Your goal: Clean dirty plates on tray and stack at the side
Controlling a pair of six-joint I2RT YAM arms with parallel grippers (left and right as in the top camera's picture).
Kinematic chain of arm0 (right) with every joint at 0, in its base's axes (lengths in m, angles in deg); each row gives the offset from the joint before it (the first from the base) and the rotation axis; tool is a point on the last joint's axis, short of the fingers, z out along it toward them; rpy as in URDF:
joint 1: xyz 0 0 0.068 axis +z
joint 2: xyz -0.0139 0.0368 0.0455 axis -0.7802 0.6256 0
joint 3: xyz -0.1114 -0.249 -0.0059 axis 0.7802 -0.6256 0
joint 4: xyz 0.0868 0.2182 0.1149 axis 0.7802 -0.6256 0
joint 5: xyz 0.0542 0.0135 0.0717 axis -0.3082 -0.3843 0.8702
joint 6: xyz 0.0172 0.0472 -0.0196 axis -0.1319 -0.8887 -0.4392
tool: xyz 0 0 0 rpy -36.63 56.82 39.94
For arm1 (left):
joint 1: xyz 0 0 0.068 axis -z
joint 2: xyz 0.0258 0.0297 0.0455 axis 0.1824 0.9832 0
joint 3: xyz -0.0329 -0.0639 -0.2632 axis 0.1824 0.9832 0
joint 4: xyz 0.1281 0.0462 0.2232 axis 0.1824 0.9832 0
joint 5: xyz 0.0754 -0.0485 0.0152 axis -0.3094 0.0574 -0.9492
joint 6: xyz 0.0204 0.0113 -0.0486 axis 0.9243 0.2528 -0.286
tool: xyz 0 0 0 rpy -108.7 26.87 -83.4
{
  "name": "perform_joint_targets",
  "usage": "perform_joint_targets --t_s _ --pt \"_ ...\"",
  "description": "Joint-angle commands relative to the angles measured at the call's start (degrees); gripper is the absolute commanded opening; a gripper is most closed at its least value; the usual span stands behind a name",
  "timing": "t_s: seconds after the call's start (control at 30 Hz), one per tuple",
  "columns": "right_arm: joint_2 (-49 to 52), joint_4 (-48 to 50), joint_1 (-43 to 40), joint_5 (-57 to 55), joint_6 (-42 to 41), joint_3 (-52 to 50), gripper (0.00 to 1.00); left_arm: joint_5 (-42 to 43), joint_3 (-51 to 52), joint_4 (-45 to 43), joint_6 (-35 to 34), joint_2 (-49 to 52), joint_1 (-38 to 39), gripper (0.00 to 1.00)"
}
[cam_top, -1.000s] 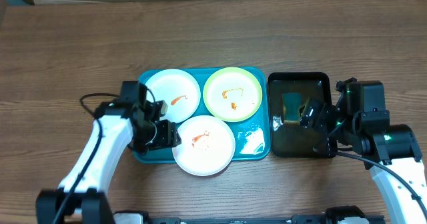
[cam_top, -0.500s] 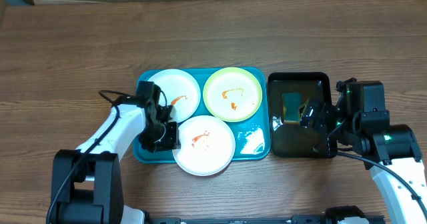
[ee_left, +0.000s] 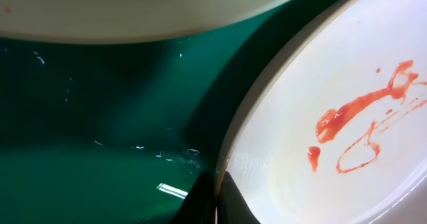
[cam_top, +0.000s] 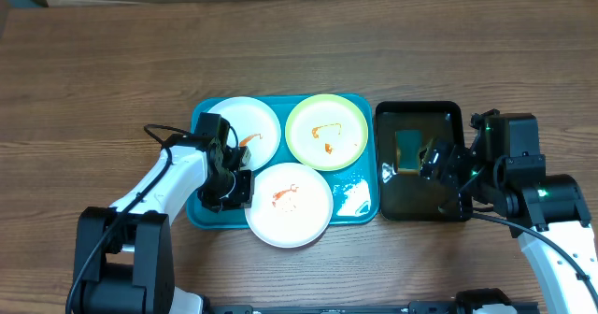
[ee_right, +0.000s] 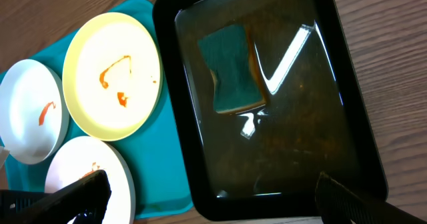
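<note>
Wooden surface is bearing the tray while left pincer is pinching the near white plate by its rim for lifting, right pincer hanging spread.

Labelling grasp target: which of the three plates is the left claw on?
The front round white plate, overhanging the turquoise plastic tray; left claw pinches its left rim. The rear white plate and yellow-green plate aren't gripped.
</note>
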Motion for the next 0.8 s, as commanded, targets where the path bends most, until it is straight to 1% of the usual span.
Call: perform_joint_targets --t_s 0.0,0.03,0.07,0.1,0.13,0.2,0.37,0.4,0.5,0.53,0.63,0.73,0.77 --pt "-0.2 -0.3 -0.2 0.1 0.3 1.6 1.0 0.0 -1.2 -0.7 -1.0 0.5 0.0 0.04" --pt "-0.2 -0.5 -0.2 0.1 0.3 1.6 0.98 0.0 -1.2 -0.7 -1.1 0.5 0.0 0.04" --pt "-0.2 -0.8 -0.2 0.1 0.3 1.6 0.94 0.0 -1.2 -0.7 -1.2 0.5 0.0 0.04" --pt "-0.2 -1.0 -0.1 0.2 0.7 1.6 0.89 0.0 -1.2 -0.7 -1.2 0.5 0.0 0.04" --pt "-0.2 -1.0 -0.1 1.1 2.2 1.6 0.81 0.1 -1.2 -0.6 -1.3 0.5 0.1 0.04" --pt "-0.1 -1.7 0.0 2.9 4.4 2.4 0.75 0.0 -1.2 -0.3 -1.5 0.5 0.1 0.04" --pt "5.1 -6.3 0.0 0.4 6.6 11.3 0.76 0.0 -1.2 -0.4 -1.5 0.5 0.1 0.04" --pt "8.3 -7.8 0.0 0.4 8.1 14.7 0.76 0.0 -1.2 -0.5 -1.5 0.5 0.1 0.04" --pt "16.7 -8.9 0.0 0.4 10.8 20.6 0.78 0.1 -1.2 -0.5 -1.5 0.5 0.1 0.04" --pt "20.3 -8.2 0.0 0.4 11.4 21.7 0.79 0.1 -1.2 -0.5 -1.5 0.5 0.1 0.04" --pt "26.4 -6.3 0.0 0.2 11.4 21.8 0.78 0.1 -1.2 -0.5 -1.5 0.5 0.1 0.04" --pt "32.9 -4.5 1.1 -1.5 11.3 21.8 0.74 0.1 -1.2 -0.5 -1.5 0.5 0.1 0.04" --pt "34.9 -4.2 1.8 -2.7 11.3 21.8 0.71 0.1 -1.2 -0.5 -1.5 0.5 0.1 0.04"
